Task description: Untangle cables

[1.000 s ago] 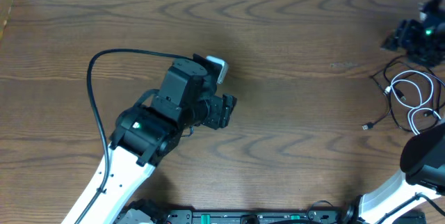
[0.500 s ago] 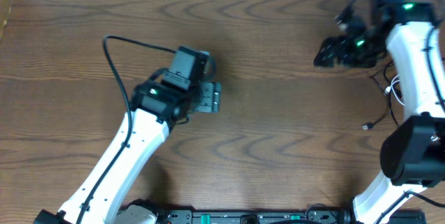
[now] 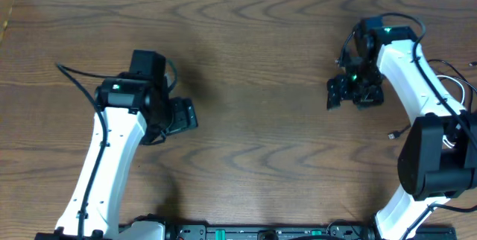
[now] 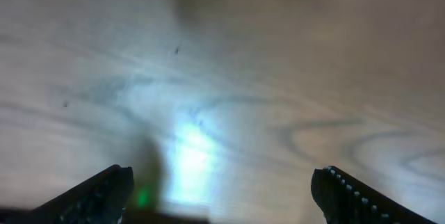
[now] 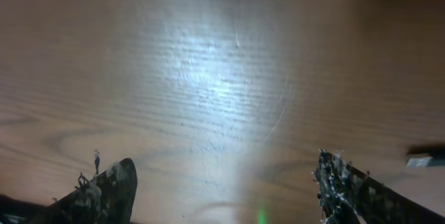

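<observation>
- Cables (image 3: 398, 130) at the right edge of the table (image 3: 261, 165), largely hidden behind the right arm; nearest visible piece the black cord (image 3: 402, 127), its plug end (image 3: 392, 135) flat on bare wood, touching neither gripper.
- Left gripper (image 3: 188, 113) over the table's left half, well apart from the cords; fingers (image 4: 104, 190) in the lower corners of the wrist view, jaws spread wide, only wood grain between.
- Right gripper (image 3: 334, 95) farther back, near the cords yet apart from them; jaws equally wide, holding nothing; small pale plug tip (image 5: 425, 159) at the right edge of its wrist view, cord unclear.
- White cord (image 3: 456, 83) farthest, loops peeking past the right arm.
</observation>
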Controlling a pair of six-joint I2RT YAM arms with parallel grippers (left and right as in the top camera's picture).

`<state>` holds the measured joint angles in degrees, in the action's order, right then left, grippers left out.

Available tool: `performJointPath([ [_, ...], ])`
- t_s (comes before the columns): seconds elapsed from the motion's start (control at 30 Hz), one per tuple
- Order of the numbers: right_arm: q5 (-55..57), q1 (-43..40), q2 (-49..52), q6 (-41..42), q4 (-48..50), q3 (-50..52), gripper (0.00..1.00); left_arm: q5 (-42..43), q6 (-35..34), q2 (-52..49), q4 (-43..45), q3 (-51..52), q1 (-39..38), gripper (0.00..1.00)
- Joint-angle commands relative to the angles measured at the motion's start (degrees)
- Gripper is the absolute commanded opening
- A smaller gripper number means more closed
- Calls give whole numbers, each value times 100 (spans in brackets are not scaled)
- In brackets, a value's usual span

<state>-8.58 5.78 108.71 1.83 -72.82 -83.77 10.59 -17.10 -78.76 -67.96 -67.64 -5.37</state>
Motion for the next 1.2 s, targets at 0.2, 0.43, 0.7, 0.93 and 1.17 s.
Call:
performJointPath([
  [0.2,96,37,-1692,162,610,1187,80,120,334,599,-291,57,31,90],
  [0.43,98,105,-3926,160,2144,2798,99,118,752,2103,448,734,31,94],
  [0.7,407,118,-6264,328,2830,4006,99,4,850,4457,1340,1757,31,95],
  [0.93,409,118,-6854,330,2603,4194,99,11,850,5195,1276,1792,31,95],
  [1.17,411,118,-6830,330,2498,4194,99,11,850,5180,1106,1792,31,95],
])
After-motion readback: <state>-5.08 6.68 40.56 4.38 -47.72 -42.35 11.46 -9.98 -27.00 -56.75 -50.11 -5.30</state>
